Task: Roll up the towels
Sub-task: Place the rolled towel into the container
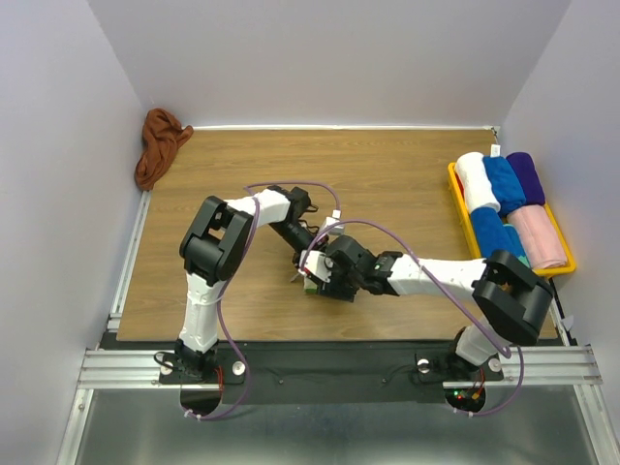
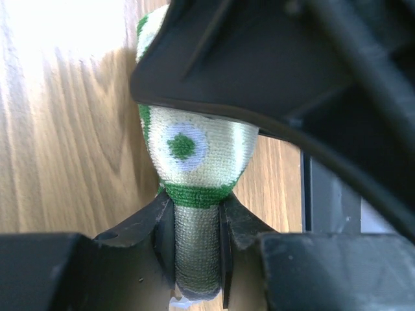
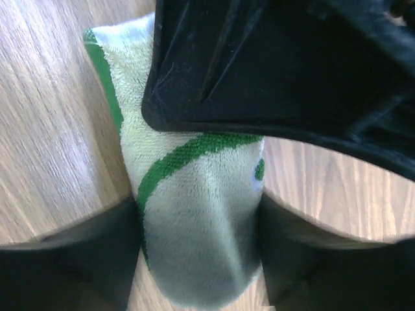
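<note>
The cream towel [image 1: 308, 285], seen from the top, is bunched mid-surface [image 1: 387, 174] between the left hand [image 1: 312, 263] and right hand [image 1: 327, 279]. The rust-brown towel [image 1: 160, 145] is left crumpled in the far-left corner. The yellow tray [image 1: 461, 203] is packed with white, blue, purple and pink rolls [image 1: 504, 203]. Left wrist: a thin fold is pinched by nearly closed fingers. Right wrist: the fat end is hugged on both sides by wide-set fingers. If it's tugged unevenly from here, the bundle could probably be sprung loose.
</note>
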Robot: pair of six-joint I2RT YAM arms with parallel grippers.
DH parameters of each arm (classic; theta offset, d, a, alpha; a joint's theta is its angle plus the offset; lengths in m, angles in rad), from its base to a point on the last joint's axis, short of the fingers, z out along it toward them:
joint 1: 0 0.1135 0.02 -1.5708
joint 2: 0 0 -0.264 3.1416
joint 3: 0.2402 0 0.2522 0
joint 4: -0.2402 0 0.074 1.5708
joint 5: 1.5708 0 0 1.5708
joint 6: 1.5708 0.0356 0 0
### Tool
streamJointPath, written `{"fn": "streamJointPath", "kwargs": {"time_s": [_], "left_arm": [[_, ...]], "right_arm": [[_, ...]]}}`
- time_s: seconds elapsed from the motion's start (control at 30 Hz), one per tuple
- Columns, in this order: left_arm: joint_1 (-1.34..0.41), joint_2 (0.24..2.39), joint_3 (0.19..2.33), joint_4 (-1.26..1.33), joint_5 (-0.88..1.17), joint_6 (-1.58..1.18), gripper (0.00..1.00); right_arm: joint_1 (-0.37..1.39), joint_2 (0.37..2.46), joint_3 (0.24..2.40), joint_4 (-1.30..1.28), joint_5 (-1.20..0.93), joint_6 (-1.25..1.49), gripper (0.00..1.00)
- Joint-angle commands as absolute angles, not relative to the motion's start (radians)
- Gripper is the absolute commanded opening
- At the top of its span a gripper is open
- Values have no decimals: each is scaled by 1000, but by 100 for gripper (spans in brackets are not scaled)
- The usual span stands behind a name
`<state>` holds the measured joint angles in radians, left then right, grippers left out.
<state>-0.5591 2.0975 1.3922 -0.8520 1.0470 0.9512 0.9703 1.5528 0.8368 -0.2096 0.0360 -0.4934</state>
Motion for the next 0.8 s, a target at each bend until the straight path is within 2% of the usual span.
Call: {"fn": "streamJointPath", "kwargs": {"time_s": [0.0,0.1,0.13,0.17,0.2,0.23,0.27,0.3,0.43,0.6,0.63,0.77], "left_arm": [[-558,2149,1379,-897,900,1022,20],[-555,2140,1379,-897,907,1023,27],[-554,2138,1381,-897,913,1022,37],[-545,2126,1382,-897,928,1016,42],[-537,2120,1384,-896,933,1008,48],[-519,2112,1387,-890,940,997,56],[-503,2091,1388,-888,951,988,60],[-491,2079,1390,-884,954,977,74],[-402,2002,1394,-859,951,942,93],[-287,1896,1397,-824,916,901,95],[-250,1879,1402,-813,905,891,98],[-184,1760,1391,-671,807,818,99]], "right_arm": [[979,1580,827,-156,18,-489,56],[980,1603,827,-152,12,-488,43],[979,1608,824,-152,11,-488,34],[979,1611,822,-152,8,-488,28],[979,1609,816,-153,5,-488,15],[979,1606,801,-153,6,-486,10],[979,1592,793,-155,5,-477,8],[979,1586,785,-155,6,-469,2],[980,1536,741,-166,5,-434,0],[977,1487,718,-207,8,-370,0],[971,1464,724,-216,8,-355,0],[878,1416,801,-290,-54,-293,1]]}}
